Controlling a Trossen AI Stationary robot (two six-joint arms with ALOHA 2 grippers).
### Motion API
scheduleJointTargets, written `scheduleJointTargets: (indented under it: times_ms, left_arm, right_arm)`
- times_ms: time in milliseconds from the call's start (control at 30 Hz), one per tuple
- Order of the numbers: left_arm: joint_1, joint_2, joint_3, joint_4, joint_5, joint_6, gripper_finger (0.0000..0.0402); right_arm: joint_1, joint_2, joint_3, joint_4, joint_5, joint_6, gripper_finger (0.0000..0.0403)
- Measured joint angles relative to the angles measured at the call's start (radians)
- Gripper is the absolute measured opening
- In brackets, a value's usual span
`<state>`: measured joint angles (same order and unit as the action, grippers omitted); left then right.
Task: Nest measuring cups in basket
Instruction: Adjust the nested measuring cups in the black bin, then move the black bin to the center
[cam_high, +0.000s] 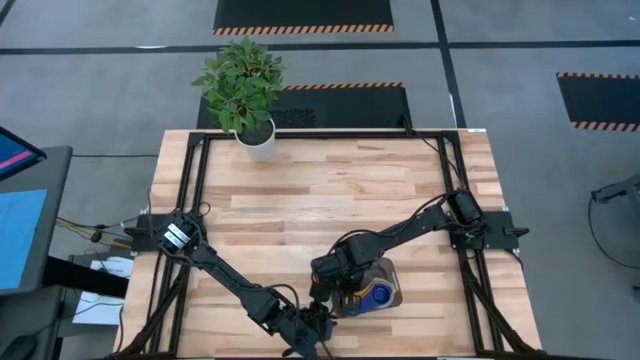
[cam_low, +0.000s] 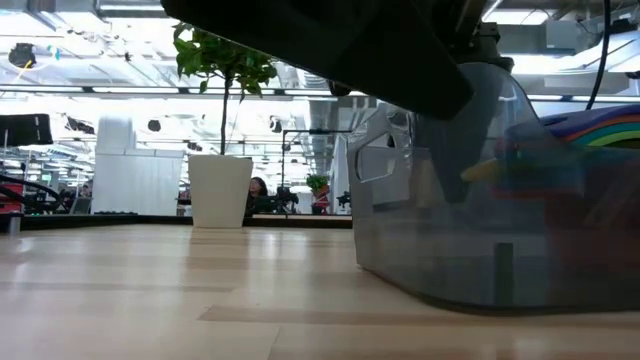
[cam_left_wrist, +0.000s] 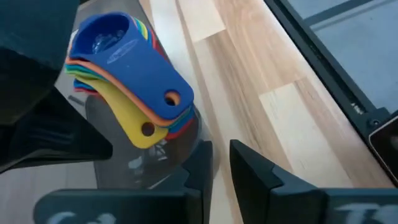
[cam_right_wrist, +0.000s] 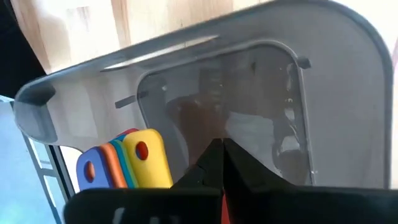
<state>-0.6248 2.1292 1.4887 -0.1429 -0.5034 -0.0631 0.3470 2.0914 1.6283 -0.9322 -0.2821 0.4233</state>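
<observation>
Cups: the measuring cups (cam_left_wrist: 127, 78) lie stacked one inside the other in the basket, a blue one on top, then orange, yellow and other colours under it; the handles fan out over one edge of the basket.
Basket: the grey basket (cam_high: 390, 272) stands on the wooden table (cam_high: 330, 190), at the near side, a little right of the middle. In the low view its wall (cam_low: 450, 250) looks half see-through and the coloured cups show behind it.
Left gripper: the left gripper (cam_left_wrist: 221, 163) is low at the near edge of the table, just beside the basket on its left. Its two fingers (cam_left_wrist: 252, 168) stand with only a narrow gap between them, and nothing is between them.
Right gripper: the right gripper (cam_right_wrist: 219, 163) hangs over the basket, pointing down into it beside the cup handles. Its fingers are closed together and hold nothing.
Plant: a green plant in a white pot (cam_high: 257, 140) stands at the far edge of the table, well apart from the basket.
</observation>
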Motion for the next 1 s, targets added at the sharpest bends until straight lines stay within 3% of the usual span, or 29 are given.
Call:
scheduleJointTargets:
  times_ms: [167,533,867,1000]
  left_arm:
    - [0.003,0.002,0.0,0.001,-0.034,0.004,0.0046]
    - [-0.017,0.002,-0.001,-0.085,-0.127,-0.002,0.0046]
    - [-0.069,0.001,0.054,-0.102,-0.084,-0.031,0.0045]
    - [-0.122,-0.002,0.118,-0.236,-0.113,-0.071,0.0045]
  right_arm:
    - [0.001,-0.001,0.001,-0.019,-0.006,0.003,0.0016]
    - [0.004,-0.002,0.0,-0.047,-0.158,-0.021,0.0015]
    - [-0.008,0.001,0.0,-0.023,-0.075,-0.04,0.0033]
    - [-0.035,0.003,0.016,-0.054,-0.085,-0.035,0.003]
